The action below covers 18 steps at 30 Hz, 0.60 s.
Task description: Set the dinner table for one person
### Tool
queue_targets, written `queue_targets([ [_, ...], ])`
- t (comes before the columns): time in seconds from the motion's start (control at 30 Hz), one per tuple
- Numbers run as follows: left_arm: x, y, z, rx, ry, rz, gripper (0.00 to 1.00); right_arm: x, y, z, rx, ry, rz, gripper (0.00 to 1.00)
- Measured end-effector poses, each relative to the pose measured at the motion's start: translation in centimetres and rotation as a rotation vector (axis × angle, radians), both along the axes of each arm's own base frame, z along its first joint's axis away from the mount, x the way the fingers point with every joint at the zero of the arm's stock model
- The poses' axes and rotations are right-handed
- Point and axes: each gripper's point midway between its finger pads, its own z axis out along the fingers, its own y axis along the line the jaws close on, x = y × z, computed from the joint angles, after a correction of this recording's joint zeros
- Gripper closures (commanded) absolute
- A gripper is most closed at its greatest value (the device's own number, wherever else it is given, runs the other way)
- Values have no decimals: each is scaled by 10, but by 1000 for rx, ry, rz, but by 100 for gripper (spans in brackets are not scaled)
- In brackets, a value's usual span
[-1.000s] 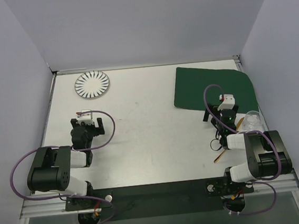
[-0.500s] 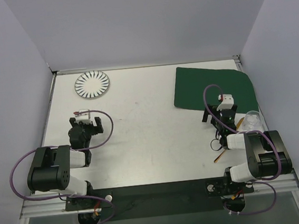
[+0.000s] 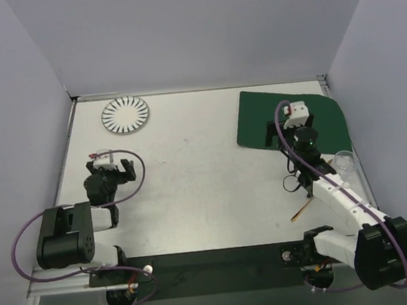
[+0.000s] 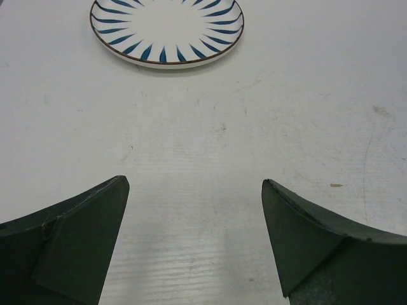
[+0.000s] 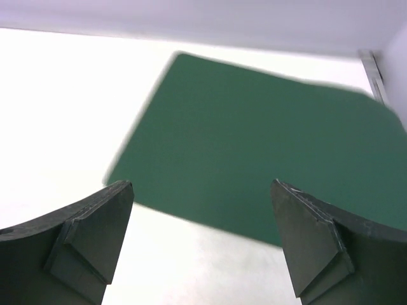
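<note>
The large white rectangular dinner table (image 4: 210, 159) looks matt, faintly grained and scuffed. On it, the round blue-striped ceramic plate (image 4: 166, 28) shines with glaze; the dark green rectangular placemat (image 5: 254, 146) is smooth and matt.

Far wall (image 3: 192, 31): plain pale lavender panel.
Left wall (image 3: 15, 142): same pale panel, slightly shaded.
Right wall (image 3: 387, 41): same pale panel, meeting the far wall in a corner.
Light: soft, even, faint shadows.
</note>
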Motion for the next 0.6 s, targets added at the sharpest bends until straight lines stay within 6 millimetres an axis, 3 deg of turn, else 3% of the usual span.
queue_targets([
  [0.13,29,14,11,-35,61,28,3,10,47,51,-50,-4,89,7],
  [0.23,66,16,41,-33,92,29,3,21,63,65,-85,78,70,6],
  [0.3,79,16,57,-20,101,25,3,34,72,63,-122,155,33,5],
  [0.4,87,17,68,18,168,14,3,51,90,39,-194,298,5,6],
  [0.47,92,19,72,46,232,5,3,57,103,10,-261,411,-2,6],
  [0.6,96,23,87,100,330,-16,3,53,123,-45,-422,585,-1,6],
])
